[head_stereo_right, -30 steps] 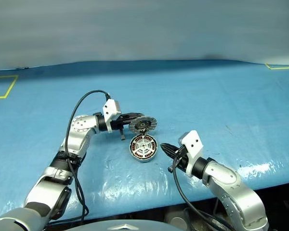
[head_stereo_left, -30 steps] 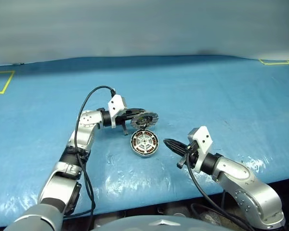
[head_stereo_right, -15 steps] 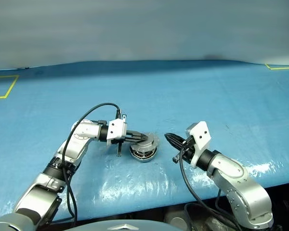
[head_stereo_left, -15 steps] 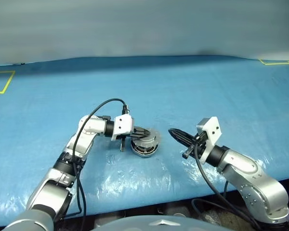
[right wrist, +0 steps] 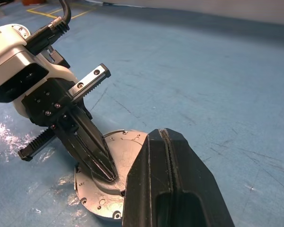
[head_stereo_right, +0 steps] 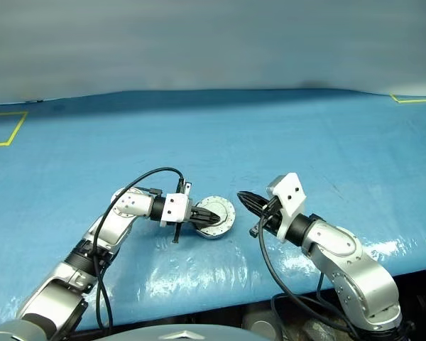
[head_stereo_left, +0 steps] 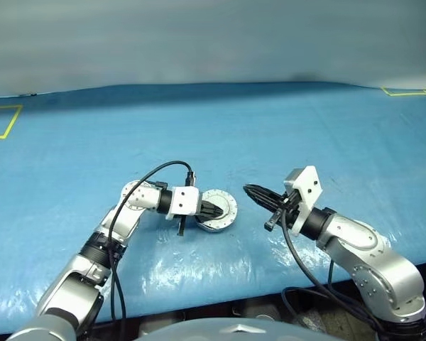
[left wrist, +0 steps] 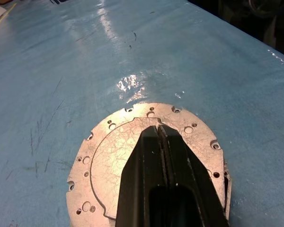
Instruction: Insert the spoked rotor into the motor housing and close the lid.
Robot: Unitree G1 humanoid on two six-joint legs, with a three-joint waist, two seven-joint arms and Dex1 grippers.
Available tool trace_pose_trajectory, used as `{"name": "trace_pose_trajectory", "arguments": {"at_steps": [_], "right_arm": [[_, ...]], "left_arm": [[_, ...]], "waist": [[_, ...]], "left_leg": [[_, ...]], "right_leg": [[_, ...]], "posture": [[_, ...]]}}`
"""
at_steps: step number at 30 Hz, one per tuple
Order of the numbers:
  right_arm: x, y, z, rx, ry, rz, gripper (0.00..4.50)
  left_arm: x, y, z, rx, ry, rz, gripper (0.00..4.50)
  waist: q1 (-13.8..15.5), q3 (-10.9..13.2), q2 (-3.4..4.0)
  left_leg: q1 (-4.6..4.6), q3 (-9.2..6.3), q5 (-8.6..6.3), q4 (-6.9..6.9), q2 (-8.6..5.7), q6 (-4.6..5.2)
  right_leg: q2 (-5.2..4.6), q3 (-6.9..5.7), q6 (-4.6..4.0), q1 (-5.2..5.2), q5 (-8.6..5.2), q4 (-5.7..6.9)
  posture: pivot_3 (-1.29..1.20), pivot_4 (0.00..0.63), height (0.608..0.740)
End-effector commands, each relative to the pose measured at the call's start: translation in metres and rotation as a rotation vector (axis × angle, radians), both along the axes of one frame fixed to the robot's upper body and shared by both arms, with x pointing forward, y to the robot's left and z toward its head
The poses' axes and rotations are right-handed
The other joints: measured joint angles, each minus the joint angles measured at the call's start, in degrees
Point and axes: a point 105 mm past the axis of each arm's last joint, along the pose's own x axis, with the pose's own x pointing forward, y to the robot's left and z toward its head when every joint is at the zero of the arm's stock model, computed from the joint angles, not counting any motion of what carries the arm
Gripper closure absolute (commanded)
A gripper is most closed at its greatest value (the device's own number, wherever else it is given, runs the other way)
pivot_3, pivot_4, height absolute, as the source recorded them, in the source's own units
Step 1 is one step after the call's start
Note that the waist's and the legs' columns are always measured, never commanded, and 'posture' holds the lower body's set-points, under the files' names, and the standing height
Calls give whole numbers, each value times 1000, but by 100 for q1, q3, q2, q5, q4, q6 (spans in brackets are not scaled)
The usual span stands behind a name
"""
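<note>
Both grippers are closed, holding nothing: left gripper [left wrist: 159, 128] presses its tip on the lid [head_stereo_left: 224, 207], sitting on the motor housing [right wrist: 100, 207] mid-table; right gripper [head_stereo_left: 250, 190] hovers beside. You press this stiff, slippery metal flat at its centre.

The left arm, silver-jointed with a black cable looping over its wrist, reaches in low from the left and bends at the elbow, so that its white wrist block and two black fingers point toward the round silver lid [head_stereo_left: 218, 210] with small holes near its edge. The left gripper [head_stereo_left: 214, 209] has its fingers pressed together, tips resting on the lid's plain top face. The right arm comes in from the right, forearm raised, white wrist block uppermost. The right gripper [head_stereo_left: 250, 190] hangs just right of the lid, clear of it, its fingers closed tight and pointing toward the lid, holding nothing
</note>
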Motion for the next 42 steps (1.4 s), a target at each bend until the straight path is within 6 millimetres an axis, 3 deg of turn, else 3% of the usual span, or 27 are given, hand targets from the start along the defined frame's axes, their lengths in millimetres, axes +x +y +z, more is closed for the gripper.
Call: {"name": "trace_pose_trajectory", "arguments": {"at_steps": [1, 3, 8, 12, 13, 16, 21, 28, 30, 42], "right_arm": [[2, 2, 7, -8, -43, 13, 4500], [2, 3, 8, -4, -45, 20, 4500], [3, 9, 10, -11, -73, 42, 4500], [6, 18, 10, -9, -87, 74, 4500], [7, 21, 8, -16, -81, 93, 4500], [10, 27, -12, -108, -40, 129, 3911], [15, 36, -23, -99, -3, 171, 2221], [14, 48, -26, -28, 40, 265, 20], [13, 51, -31, -62, 47, 293, 20], [24, 51, -67, -226, 86, 291, 20]], "left_arm": [[0, 5, -6, 51, -39, 8, 4475], [1, 3, 6, -16, -35, 25, 4475], [-3, 5, 67, -302, 4, 84, 4475], [-9, 22, 86, -368, 57, 140, 4475], [-9, 28, 85, -369, 68, 173, 4475], [-10, 42, 72, -334, 96, 261, 4500], [-29, 54, 43, -291, 188, 359, 4500], [-49, 65, 21, -278, 281, 449, 4500], [-55, 67, 14, -246, 279, 464, 4500], [-55, 71, 17, -289, 247, 562, 4500]], "waist": [[0, 0, 0], [1, -1, 0], [-11, 1, -1], [-38, 0, 4], [-64, -1, 6], [-90, -1, 6], [-96, 0, 5], [-75, 1, 5], [-80, 2, 6], [-82, 1, 7]], "left_leg": [[0, 0, 0, 1, 0, 0], [0, 0, 0, 1, 0, 0], [-6, 0, 0, 1, 6, 0], [-4, 0, 2, 1, 8, -4], [-2, 0, 2, 1, 8, -4], [2, 0, 2, 0, 8, -4], [-1, 5, 11, 0, 6, -21], [0, 4, 6, 0, 8, -12], [0, 4, 3, 0, 8, -8], [0, 4, 8, 0, 7, -15]], "right_leg": [[0, 0, 0, 1, 0, 0], [0, 0, 0, 1, 0, 0], [-1, 2, 2, -5, 1, 0], [-2, 3, 2, -5, 0, 0], [-2, 2, 2, -4, 0, 1], [1, 4, 1, -2, -1, 2], [-1, 8, 1, -6, -1, -2], [-3, 7, -29, -5, -18, 0], [-2, 7, -30, -6, -18, 1], [-3, 6, -33, -7, -20, 2]], "posture": [[0, 150, 740], [0, 150, 740], [0, 150, 740], [0, 150, 740], [0, 150, 740], [0, 150, 740], [0, 150, 740], [0, 150, 740], [0, 150, 740], [0, 150, 740]]}}
